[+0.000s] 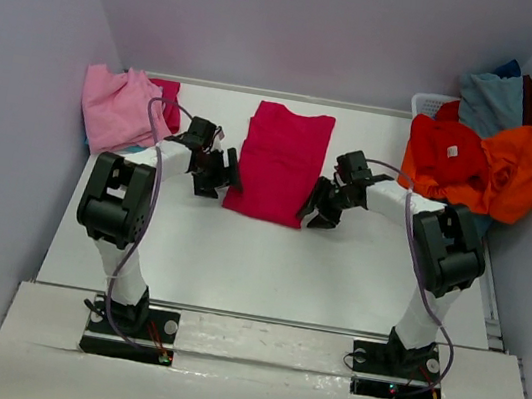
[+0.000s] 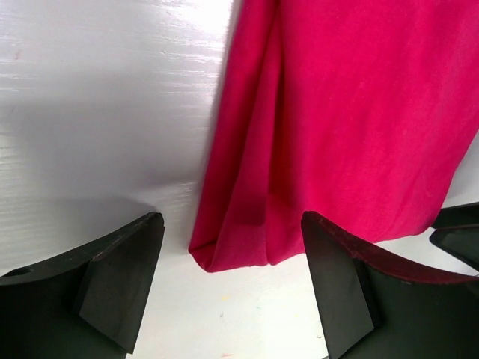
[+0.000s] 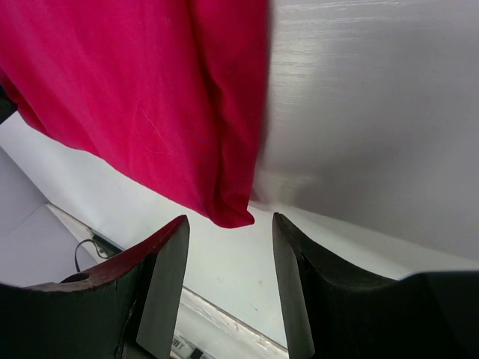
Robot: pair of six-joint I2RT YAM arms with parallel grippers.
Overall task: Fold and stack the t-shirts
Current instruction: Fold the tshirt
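Observation:
A crimson-magenta t-shirt (image 1: pixel 280 159) lies folded into a long strip in the middle of the table. My left gripper (image 1: pixel 223 179) is open and empty at the shirt's near left corner (image 2: pixel 224 250), just short of it. My right gripper (image 1: pixel 315 210) is open and empty at the near right corner (image 3: pixel 228 209). A light pink t-shirt (image 1: pixel 117 107) lies crumpled at the far left. Red (image 1: pixel 446 152) and orange (image 1: pixel 520 164) shirts are piled at the far right, with a grey-blue one (image 1: pixel 491 102) behind them.
A white basket (image 1: pixel 429 104) at the far right holds the shirt pile. A bit of crimson cloth (image 1: pixel 171 98) shows beside the pink shirt. Grey walls close in the table on three sides. The white table (image 1: pixel 265 270) runs to the arm bases.

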